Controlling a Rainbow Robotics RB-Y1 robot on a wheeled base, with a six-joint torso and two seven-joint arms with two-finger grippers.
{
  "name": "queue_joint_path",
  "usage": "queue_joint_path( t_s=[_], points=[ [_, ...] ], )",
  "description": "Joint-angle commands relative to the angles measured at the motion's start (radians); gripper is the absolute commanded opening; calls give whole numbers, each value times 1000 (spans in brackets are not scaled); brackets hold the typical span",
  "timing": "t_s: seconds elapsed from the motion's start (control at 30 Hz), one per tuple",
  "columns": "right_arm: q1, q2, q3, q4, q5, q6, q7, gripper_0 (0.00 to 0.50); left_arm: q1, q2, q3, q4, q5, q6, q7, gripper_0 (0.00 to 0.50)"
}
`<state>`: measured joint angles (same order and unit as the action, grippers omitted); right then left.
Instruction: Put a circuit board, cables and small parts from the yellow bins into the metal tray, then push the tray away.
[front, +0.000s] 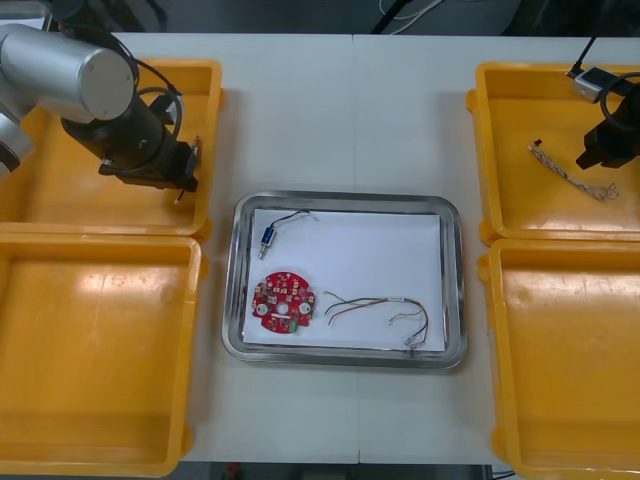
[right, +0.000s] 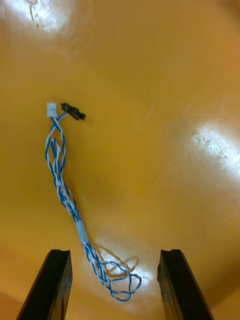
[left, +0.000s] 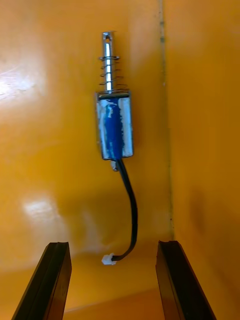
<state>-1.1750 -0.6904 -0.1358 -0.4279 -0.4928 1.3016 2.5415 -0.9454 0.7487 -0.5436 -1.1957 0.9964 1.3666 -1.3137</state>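
Observation:
The metal tray (front: 456, 285), white inside, holds a round red circuit board (front: 283, 303), a red and yellow cable (front: 385, 308) and a small metal part (front: 269, 237) with a thin lead. My left gripper (front: 186, 178) hangs over the far left yellow bin (front: 60, 195). In the left wrist view it (left: 112, 280) stands open just short of a blue-bodied small metal part (left: 115, 125) with a spring and a black cable. My right gripper (front: 598, 150) is in the far right bin (front: 530, 110), open (right: 115, 285), and the looped end of a twisted blue and white cable (right: 64, 192) lies between its fingers.
The near left bin (front: 90, 350) and near right bin (front: 570, 350) flank the tray. The bin wall (left: 200, 150) runs close beside the left gripper's small part. Bare table (front: 350, 110) lies beyond the tray's far rim.

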Motion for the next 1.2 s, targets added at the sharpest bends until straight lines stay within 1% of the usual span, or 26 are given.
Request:
queue_joint_path(
  t_s=[0.03, 0.2, 0.4, 0.43, 0.47, 0.5, 0.57, 0.6, 0.93, 1.2],
  points=[
    [-12, 11, 1, -11, -9, -21, 46, 500, 5, -25, -22, -24, -22, -21, -22, 500],
    [-2, 11, 1, -12, -18, -28, 63, 500, 5, -26, -58, -24, -32, -64, -7, 500],
    [37, 12, 1, -12, -39, -64, 82, 500, 7, -26, -59, -24, -39, -66, 2, 500],
    [38, 14, 1, -12, -39, -68, 85, 500, 7, -26, -59, -24, -41, -64, 2, 486],
    [41, 14, 1, -11, -39, -68, 86, 500, 7, -28, -59, -24, -42, -66, 2, 451],
    [44, 14, 1, -12, -38, -68, 88, 500, 7, -28, -59, -24, -44, -66, 2, 368],
    [52, 20, 1, -12, -38, -70, 89, 500, 7, -28, -59, -24, -44, -64, 2, 9],
    [54, 20, 1, -12, -39, -70, 89, 500, 7, -28, -59, -24, -42, -64, 2, 0],
    [78, 43, 1, -12, -38, -100, 89, 500, 7, -28, -59, -24, -38, -64, -2, 0],
    [100, 52, 1, -11, -39, -131, 91, 500, 7, -6, -56, -25, -35, -66, -9, 0]
  ],
)
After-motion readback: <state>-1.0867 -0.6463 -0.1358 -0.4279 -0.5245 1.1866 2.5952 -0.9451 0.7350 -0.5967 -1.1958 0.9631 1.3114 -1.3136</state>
